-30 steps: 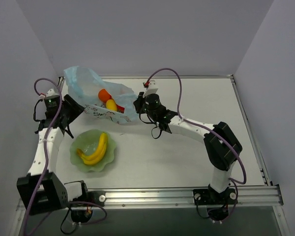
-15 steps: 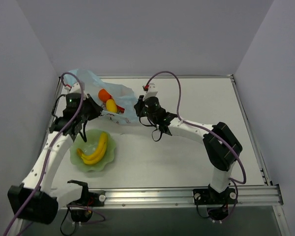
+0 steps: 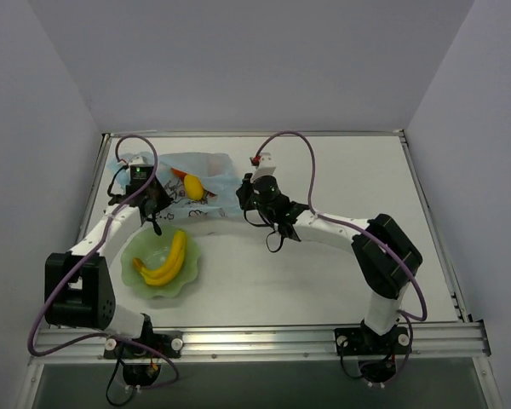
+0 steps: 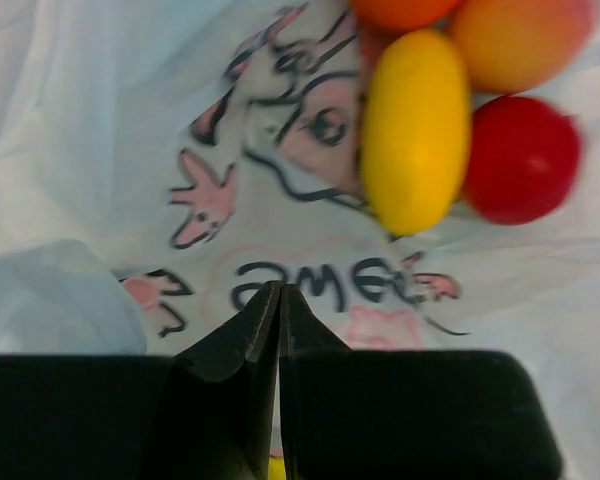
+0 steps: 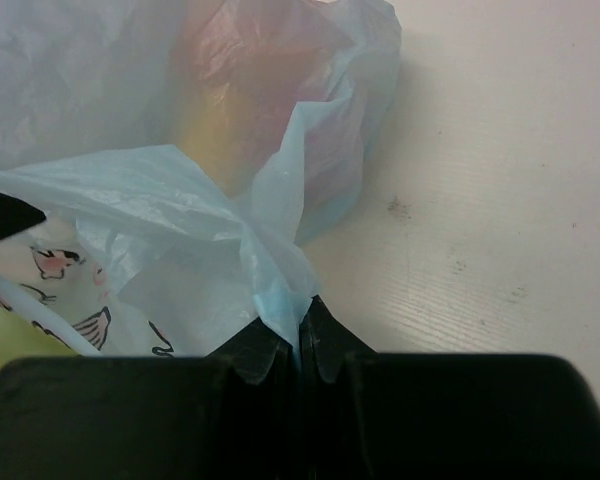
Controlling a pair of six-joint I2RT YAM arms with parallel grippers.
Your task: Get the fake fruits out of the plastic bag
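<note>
The plastic bag (image 3: pixel 206 173) is thin, crinkly, light blue and see-through, printed with pink-and-white cartoon figures and dark lettering. It lies slumped on the table (image 3: pixel 324 273) between the two grippers. The right gripper (image 5: pixel 302 330) has its fingers pressed together on a gathered fold of the film, with the rest of the bag bulging ahead of it and to its left. The left gripper (image 4: pixel 280 300) has its fingers closed tip to tip just above the printed film; whether any film is caught between them cannot be told. Ahead of it and to its right, four fruits cluster touching one another: a yellow oval fruit (image 4: pixel 413 130), a red fruit (image 4: pixel 520 160), a peach (image 4: pixel 520 40) and an orange (image 4: pixel 400 8). The banana bunch (image 3: pixel 166 258) lies apart from the bag in the green bowl (image 3: pixel 192 271), near the left gripper on its base side.
</note>
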